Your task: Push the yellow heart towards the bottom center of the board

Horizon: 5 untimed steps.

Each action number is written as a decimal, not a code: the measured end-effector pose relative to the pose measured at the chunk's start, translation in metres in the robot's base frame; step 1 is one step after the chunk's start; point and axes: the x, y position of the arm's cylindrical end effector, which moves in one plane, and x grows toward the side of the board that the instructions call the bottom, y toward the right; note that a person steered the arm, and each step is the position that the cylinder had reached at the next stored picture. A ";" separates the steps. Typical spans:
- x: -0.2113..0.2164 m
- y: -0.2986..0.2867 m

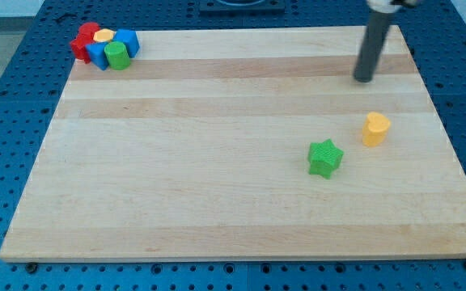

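Note:
The yellow heart [375,128] stands on the wooden board [217,186] at the view's right, about mid-height. A green star [324,158] lies just below and to its left, apart from it. My tip [365,79] rests on the board above the yellow heart, slightly to its left, with a clear gap between them. The dark rod rises from the tip to the view's top edge.
A tight cluster sits at the board's top left corner: red blocks [82,41], a yellow block [103,35], blue blocks [128,41] and a green block [117,56]. The board lies on a blue perforated table [6,97].

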 end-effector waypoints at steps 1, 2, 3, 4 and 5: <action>0.003 0.048; 0.010 0.068; 0.043 0.080; 0.084 0.080; 0.101 0.063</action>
